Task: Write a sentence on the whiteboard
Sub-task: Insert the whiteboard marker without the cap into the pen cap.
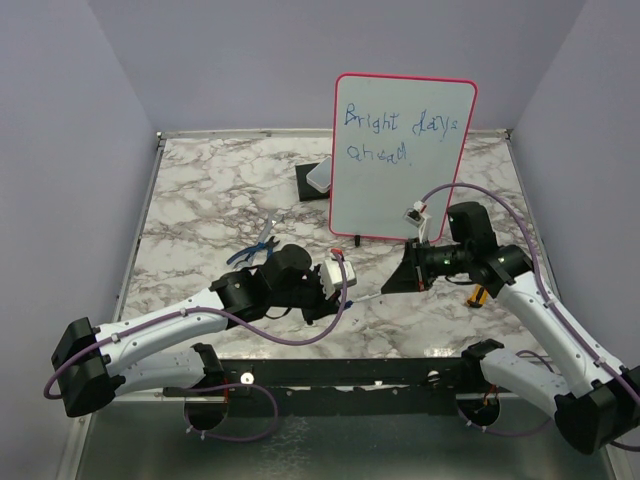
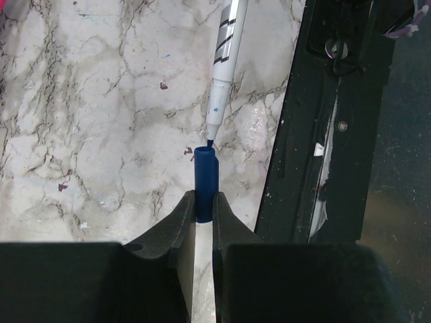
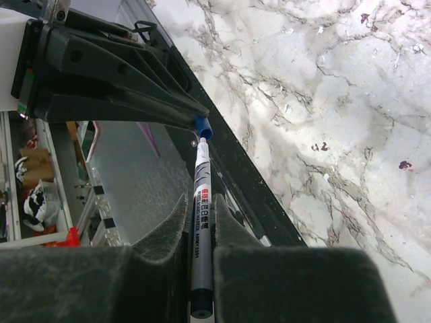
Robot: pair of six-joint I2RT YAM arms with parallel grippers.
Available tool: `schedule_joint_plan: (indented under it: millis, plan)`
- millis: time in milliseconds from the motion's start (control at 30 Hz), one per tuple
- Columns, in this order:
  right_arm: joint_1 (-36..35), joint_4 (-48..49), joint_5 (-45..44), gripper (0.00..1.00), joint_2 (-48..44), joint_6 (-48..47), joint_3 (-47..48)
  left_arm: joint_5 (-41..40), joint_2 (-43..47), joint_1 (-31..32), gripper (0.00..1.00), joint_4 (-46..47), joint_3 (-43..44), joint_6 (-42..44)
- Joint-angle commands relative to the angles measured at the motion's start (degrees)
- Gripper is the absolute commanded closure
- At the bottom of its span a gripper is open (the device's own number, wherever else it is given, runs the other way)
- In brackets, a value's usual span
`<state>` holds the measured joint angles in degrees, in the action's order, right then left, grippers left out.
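While the whiteboard [image 1: 400, 190] stands upright at the far side of the marble surface [image 1: 220, 200] with the sentence [image 1: 395, 135] "Bright days ahead" in blue, the left fingers [image 2: 180, 225] squeeze a blue cap [image 2: 205, 176]. The right fingers [image 3: 170, 229] are closed on the marker [image 3: 202, 202], whose tip sits right at the cap's open end, near the middle of the surface.

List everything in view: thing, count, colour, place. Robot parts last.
table: one, marbled white, under everything
whiteboard: one, white with red frame, upright at far side
sentence: one, blue, on the whiteboard
eraser: one, black and white, by whiteboard's left edge
small blue object: one, blue, on table, left of centre
marker: one, white barrel, in right gripper
cap: one, blue, in left gripper
left gripper: one, black, shut on cap
right gripper: one, black, shut on marker
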<state>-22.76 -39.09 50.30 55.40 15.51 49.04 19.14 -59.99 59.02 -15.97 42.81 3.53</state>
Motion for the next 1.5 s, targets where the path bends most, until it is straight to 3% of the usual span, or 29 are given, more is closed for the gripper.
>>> schedule_joint_plan:
  millis: [0, 1233, 1467]
  plan:
    - [0.26, -0.81, 1.38, 0.99, 0.62, -0.65, -0.66, 2.17, 1.17, 0.48, 1.0, 0.32, -0.01, 0.52]
    - [0.26, 0.48, 5.64, 0.99, 3.19, -0.83, -1.45, 3.21, 3.04, 1.18, 1.0, 1.18, 0.32, 0.95]
    - [0.18, 3.89, 9.78, 0.99, 4.95, 0.65, -2.68, 4.4, 2.59, 1.18, 1.0, 2.09, 1.01, 1.15]
